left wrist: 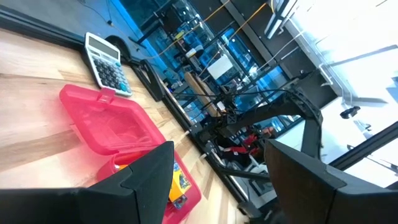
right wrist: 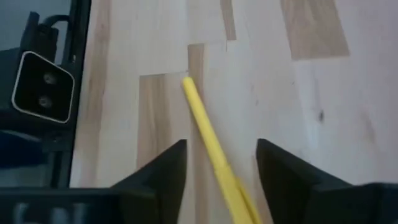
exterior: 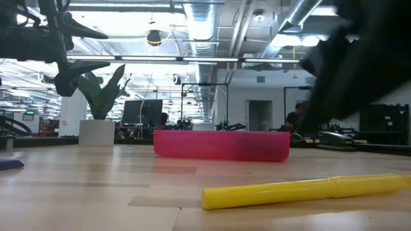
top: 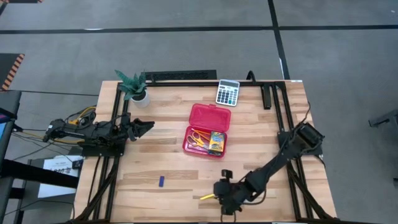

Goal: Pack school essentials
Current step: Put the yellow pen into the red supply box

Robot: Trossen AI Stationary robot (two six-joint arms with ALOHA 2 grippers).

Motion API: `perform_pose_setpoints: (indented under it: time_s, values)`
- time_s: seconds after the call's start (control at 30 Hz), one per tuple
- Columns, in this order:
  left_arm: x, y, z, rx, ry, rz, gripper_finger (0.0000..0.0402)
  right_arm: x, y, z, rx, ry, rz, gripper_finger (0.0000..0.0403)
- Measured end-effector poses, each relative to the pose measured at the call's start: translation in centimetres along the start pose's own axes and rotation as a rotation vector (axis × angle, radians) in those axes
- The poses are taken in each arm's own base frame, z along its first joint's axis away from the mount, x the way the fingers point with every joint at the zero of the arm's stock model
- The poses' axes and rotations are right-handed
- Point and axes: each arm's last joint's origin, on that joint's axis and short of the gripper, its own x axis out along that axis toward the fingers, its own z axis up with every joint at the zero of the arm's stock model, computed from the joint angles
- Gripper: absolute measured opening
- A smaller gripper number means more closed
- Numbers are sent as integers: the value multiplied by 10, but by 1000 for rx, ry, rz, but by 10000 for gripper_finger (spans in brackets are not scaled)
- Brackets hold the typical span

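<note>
A yellow pencil-like stick (top: pixel 207 196) (right wrist: pixel 208 137) lies flat on the wooden table near its near edge. My right gripper (top: pixel 222 191) (right wrist: pixel 221 168) hovers over the stick's right end, open, one finger on either side without touching it. The red hinged case (top: pixel 208 129) lies open at the table's middle. In its tray are the orange-handled scissors (top: pixel 198 138) and a green-yellow crayon box (top: pixel 216 143). A tiny blue piece (top: pixel 161 181) rests on the table near the front left. My left gripper (top: pixel 146 126) (left wrist: pixel 219 149) waits open at the left edge, pointing level.
A grey calculator (top: pixel 227 92) lies at the far edge, right of centre. A small potted plant (top: pixel 137 87) stands at the far left corner. A black frame rail (top: pixel 273 93) runs around the table's edges. Bare wood lies between the case and the stick.
</note>
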Motion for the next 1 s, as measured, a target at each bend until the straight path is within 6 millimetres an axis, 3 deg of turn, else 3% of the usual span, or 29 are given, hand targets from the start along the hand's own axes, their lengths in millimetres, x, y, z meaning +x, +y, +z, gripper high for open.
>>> perform_pose_setpoints:
  time_s: [0.17,0.63,0.83,1.0]
  values:
    - [0,0,0,-21,1,0,238,9,-9,-31,-10,1,17,240]
    - [0,1,2,-41,-62,45,238,33,-38,-96,15,-203,16,212]
    - [0,1,2,-57,-64,45,238,42,-28,-112,-22,-293,-4,181]
    - [0,2,2,-58,-75,55,238,42,-28,-115,-57,-304,-35,121]
